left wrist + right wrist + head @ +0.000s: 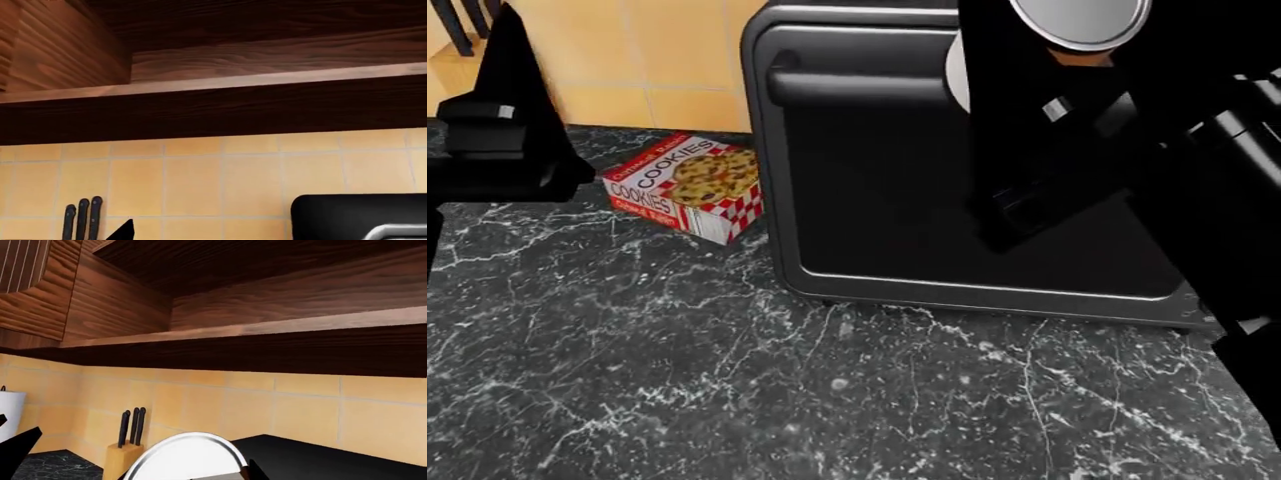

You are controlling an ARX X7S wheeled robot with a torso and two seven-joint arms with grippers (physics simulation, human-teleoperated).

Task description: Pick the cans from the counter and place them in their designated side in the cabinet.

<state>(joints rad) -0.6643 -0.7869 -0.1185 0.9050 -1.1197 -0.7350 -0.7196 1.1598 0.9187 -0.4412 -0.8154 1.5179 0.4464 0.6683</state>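
My right gripper is raised in front of the black appliance and is shut on a can with a silver lid. A strip of its reddish side shows under the lid. In the right wrist view the lid fills the bottom, with one fingertip beside it. My left gripper is up at the left, open and empty; one fingertip shows against the tiles. The open wooden cabinet is above and ahead, and its shelf edge also shows in the left wrist view. The short white can is out of view. The marble counter lies below.
A black appliance with a handle stands on the counter. A red-and-white cookies box lies left of it by the tiled wall. A knife block stands at the wall, its knife handles showing. A white object sits at the left edge.
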